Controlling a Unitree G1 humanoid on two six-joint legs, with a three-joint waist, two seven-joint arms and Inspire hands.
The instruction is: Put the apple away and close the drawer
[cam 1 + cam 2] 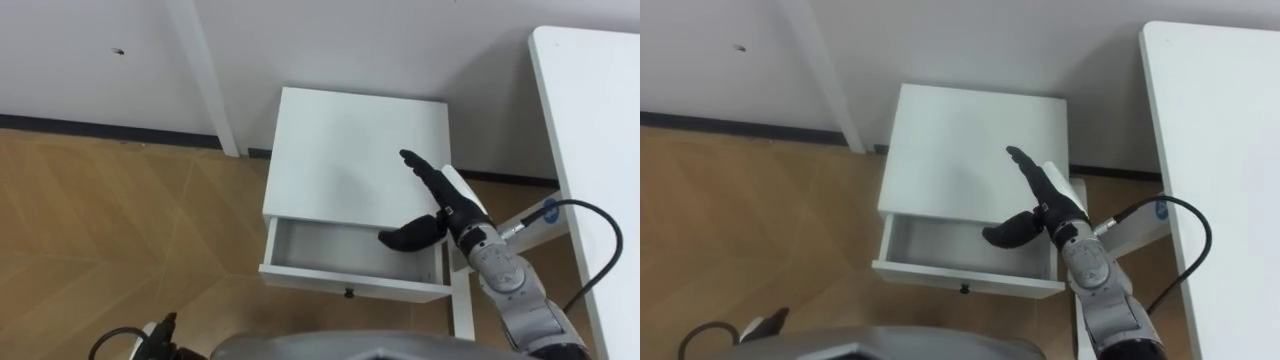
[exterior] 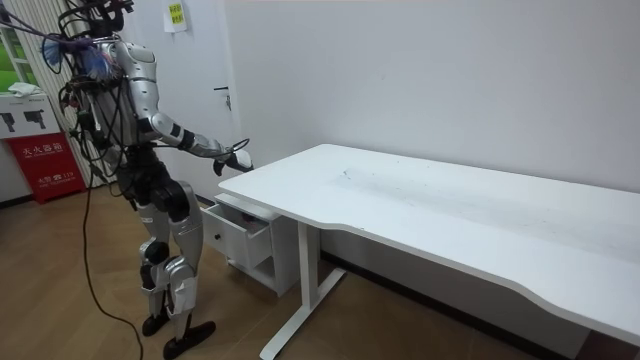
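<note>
A white bedside cabinet [image 1: 350, 150] stands against the wall, and its drawer [image 1: 330, 250] is pulled out towards me. The part of the drawer's inside that shows is bare white, and a small dark knob [image 1: 349, 292] sits on its front. My right hand [image 1: 445, 205] hovers open over the drawer's right end and the cabinet's front right corner, fingers stretched forward, thumb out to the left, nothing in it. In the room view I stand upright in front of the cabinet with that hand [image 2: 237, 155] held out above the drawer [image 2: 240, 235]. My left hand [image 1: 155, 335] hangs low at the bottom left.
A large white desk [image 1: 590, 120] runs along my right, its leg [image 1: 462, 300] close beside the drawer's right end. A white upright post [image 1: 205, 70] stands against the wall left of the cabinet. Wooden floor [image 1: 120, 230] spreads to the left.
</note>
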